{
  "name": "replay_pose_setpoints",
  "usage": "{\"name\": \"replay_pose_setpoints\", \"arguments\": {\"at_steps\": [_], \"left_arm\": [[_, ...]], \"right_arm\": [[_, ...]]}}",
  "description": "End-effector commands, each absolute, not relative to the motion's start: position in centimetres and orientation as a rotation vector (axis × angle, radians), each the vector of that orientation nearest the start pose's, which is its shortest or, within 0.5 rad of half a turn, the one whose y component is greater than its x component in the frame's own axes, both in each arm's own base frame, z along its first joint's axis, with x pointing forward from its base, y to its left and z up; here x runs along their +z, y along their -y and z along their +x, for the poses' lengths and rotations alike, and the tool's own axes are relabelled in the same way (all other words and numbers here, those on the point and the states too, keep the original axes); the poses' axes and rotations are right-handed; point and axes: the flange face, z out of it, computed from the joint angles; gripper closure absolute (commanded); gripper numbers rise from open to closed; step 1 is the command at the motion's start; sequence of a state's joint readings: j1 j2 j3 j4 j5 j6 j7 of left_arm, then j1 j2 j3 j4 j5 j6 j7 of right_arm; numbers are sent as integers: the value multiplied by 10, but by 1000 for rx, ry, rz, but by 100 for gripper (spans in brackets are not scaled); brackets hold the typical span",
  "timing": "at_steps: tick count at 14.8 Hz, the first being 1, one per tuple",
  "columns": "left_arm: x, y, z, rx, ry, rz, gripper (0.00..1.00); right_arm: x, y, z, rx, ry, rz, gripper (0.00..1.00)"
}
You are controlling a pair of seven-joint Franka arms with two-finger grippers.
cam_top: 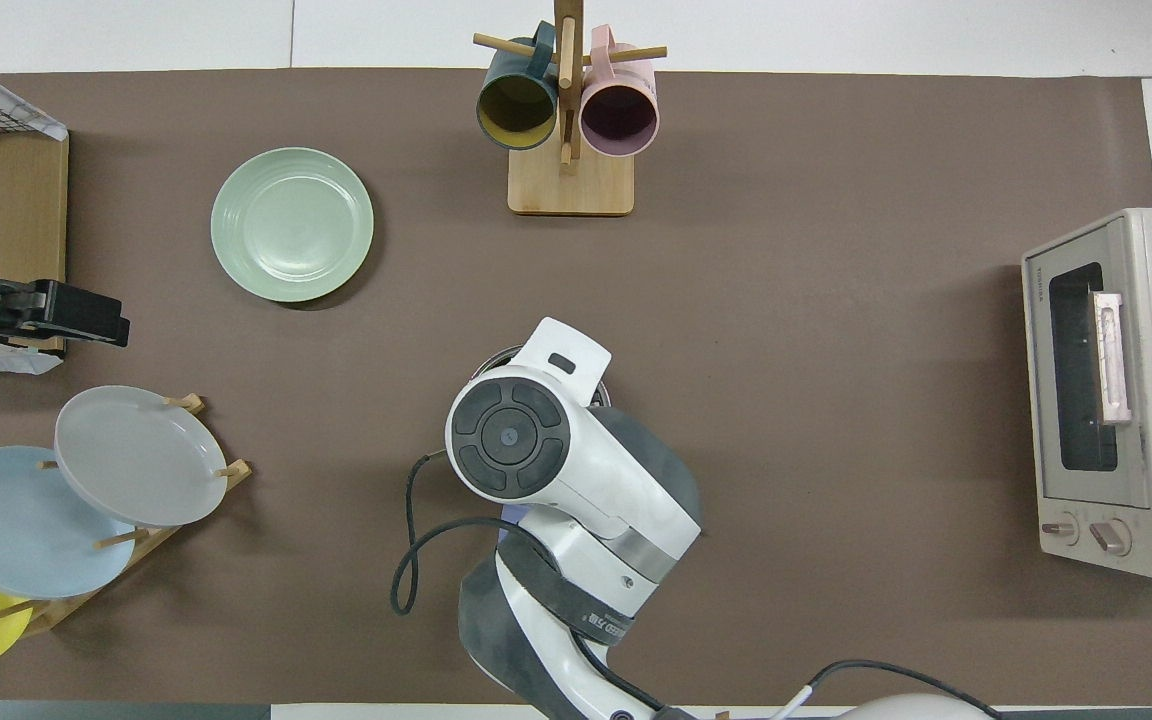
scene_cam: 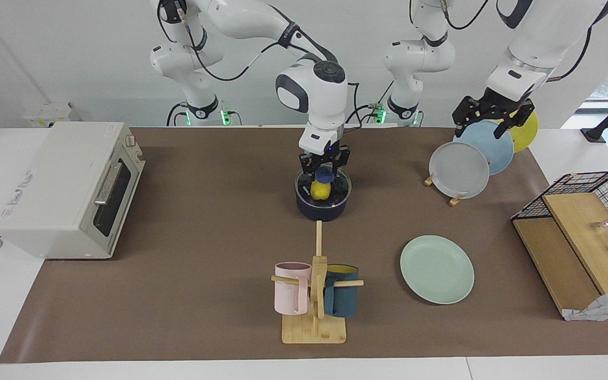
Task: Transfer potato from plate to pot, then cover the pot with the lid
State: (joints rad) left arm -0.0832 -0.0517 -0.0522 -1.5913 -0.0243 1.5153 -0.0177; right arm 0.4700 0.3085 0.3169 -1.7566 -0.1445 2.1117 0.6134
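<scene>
Lid step: right gripper [scene_cam: 324,170] clamped on the knob of the lid [scene_cam: 323,186], which sits on the pot [scene_cam: 323,207] over the potato [scene_cam: 321,190]; next, release and lift away; left gripper [scene_cam: 493,112] waits spread wide, holding nothing, over the plate rack [scene_cam: 454,199].

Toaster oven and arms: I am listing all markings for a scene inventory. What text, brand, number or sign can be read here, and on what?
Toaster oven: small brand word above the door glass, too small to read.
Toaster oven: red triangle warning sticker beside the knobs; its text is too small to read.
Toaster oven top: grey printing, seen in the facing view, blurred.
Right arm: lettering on its dark band, unreadable.
</scene>
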Motion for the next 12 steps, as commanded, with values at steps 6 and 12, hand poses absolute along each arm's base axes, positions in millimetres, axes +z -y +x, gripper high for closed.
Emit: {"name": "replay_pose_setpoints", "arguments": {"at_steps": [6, 12], "left_arm": [[643, 61, 525, 27, -164, -3139, 0], [643, 50, 526, 23, -136, -3126, 0]], "right_arm": [[394, -439, 474, -125, 305, -3111, 100], [410, -428, 483, -121, 273, -3127, 0]]}}
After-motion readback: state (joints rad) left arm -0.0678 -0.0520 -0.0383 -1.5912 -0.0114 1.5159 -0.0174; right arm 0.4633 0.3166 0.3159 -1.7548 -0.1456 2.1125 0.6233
